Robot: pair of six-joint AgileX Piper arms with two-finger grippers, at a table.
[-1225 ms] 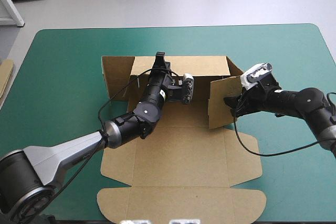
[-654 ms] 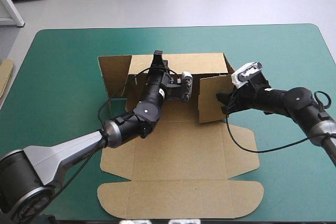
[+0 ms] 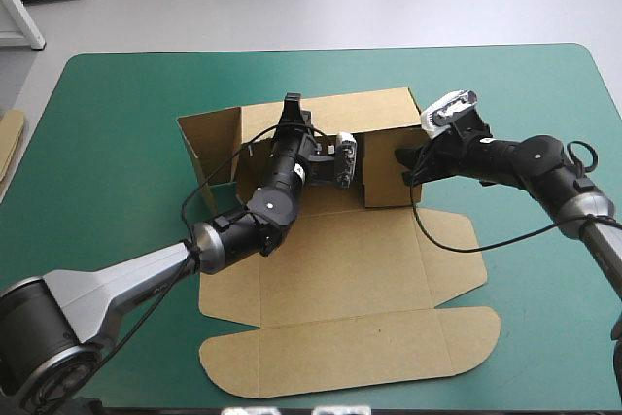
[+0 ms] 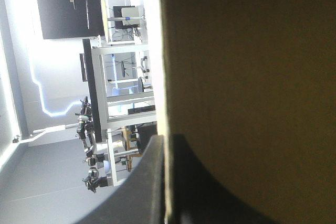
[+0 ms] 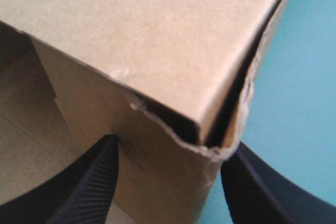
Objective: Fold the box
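The box [image 3: 340, 240] is lying partly folded in the middle of the table [image 3: 117, 104]. Its base [image 3: 321, 289] is lying flat, and the lid [image 3: 350, 362] is lying flat too, spread toward the near edge. The far wall [image 3: 369, 112] is standing upright along the far side of the base. At the left end a flap [image 3: 209, 143] is standing raised and angling outward. The right wall [image 3: 389, 172] is standing up as well, swung inward toward the far wall's right end.

The left gripper [image 3: 293, 106] is reaching in over the base and pinching the top edge of the far wall, left of its middle. In the left wrist view one black finger [image 4: 149, 182] is rising on one side of the board's edge. The dark shape just across the edge is probably the other finger, though it is merging with shadow there. The two are lying all but together with the sheet between them.

The right gripper [image 3: 406, 157] is sitting at the right wall's outer face, near the top. Its fingers [image 5: 97, 182] are standing well apart, not clamping, and are straddling the corner [image 5: 210, 142] where two raised panels are meeting. The board's edge there is looking ragged, and a narrow dark gap is showing between two layers. The teal-green cover [image 5: 310, 77] is showing just beside the corner.

More board [image 3: 8, 143] is lying at the table's left edge, well apart from the box.
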